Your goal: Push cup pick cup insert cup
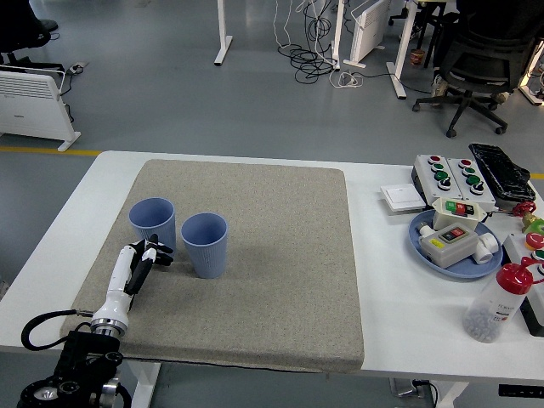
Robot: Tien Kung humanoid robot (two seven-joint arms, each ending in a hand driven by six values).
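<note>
Two matching pale blue ribbed plastic cups stand upright and open-mouthed, side by side with a narrow gap between them. The left blue cup [153, 223] sits just beyond the left hand [138, 265], its base near the fingertips. The right blue cup [205, 244] stands just to that hand's right.

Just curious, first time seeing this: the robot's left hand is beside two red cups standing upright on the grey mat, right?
Not quite: the two cups are blue, not red, as the head view shows. They do stand upright on the grey mat, with the left hand beside them.
</note>
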